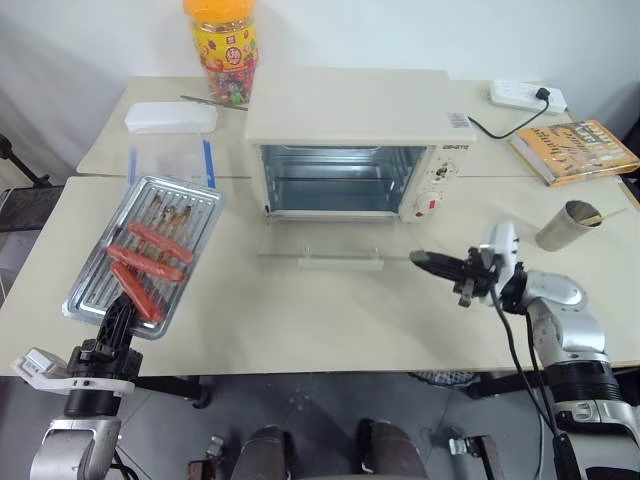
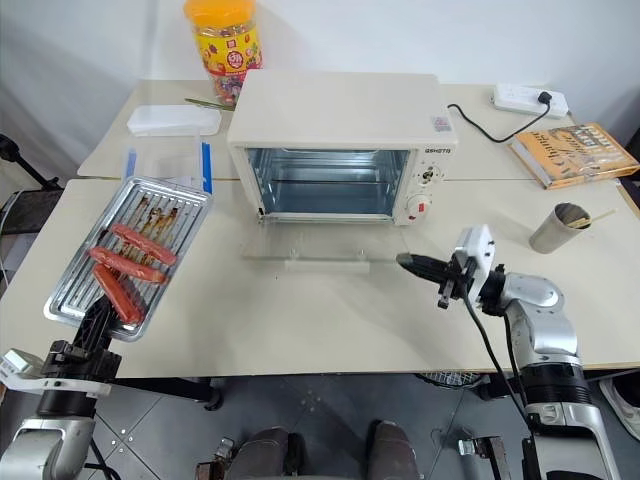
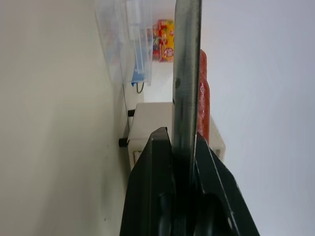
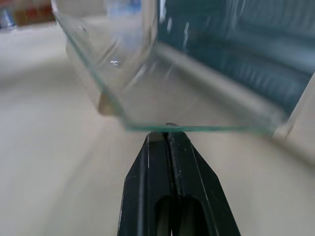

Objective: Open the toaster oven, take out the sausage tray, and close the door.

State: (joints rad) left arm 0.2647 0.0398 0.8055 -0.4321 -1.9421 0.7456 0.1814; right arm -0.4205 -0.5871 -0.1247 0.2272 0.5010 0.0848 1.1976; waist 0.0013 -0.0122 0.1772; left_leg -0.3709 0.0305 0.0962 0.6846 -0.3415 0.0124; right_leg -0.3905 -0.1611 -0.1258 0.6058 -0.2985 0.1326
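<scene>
The cream toaster oven [image 1: 350,120] stands mid-table, its inside empty. Its glass door [image 1: 320,245] lies folded down flat, with the bar handle [image 1: 322,261] towards me. On the left, the silver sausage tray [image 1: 190,200] carries three reddish sausages [image 1: 150,262]. My left gripper [image 1: 118,305] is shut on the tray's near rim, and the left wrist view shows the tray edge [image 3: 187,59] clamped between the fingers, seemingly a little off the table. My right gripper [image 1: 418,258] is shut and empty, pointing at the right end of the door. Its tip [image 4: 168,135] sits just at the glass edge [image 4: 197,129].
A candy jar [image 1: 222,45], a flat white box [image 1: 170,117] and a clear box with blue clips [image 1: 170,160] stand behind the tray. At the right are a book [image 1: 575,150], an upright paper cup [image 1: 565,225] and a power strip [image 1: 525,96] with its cord.
</scene>
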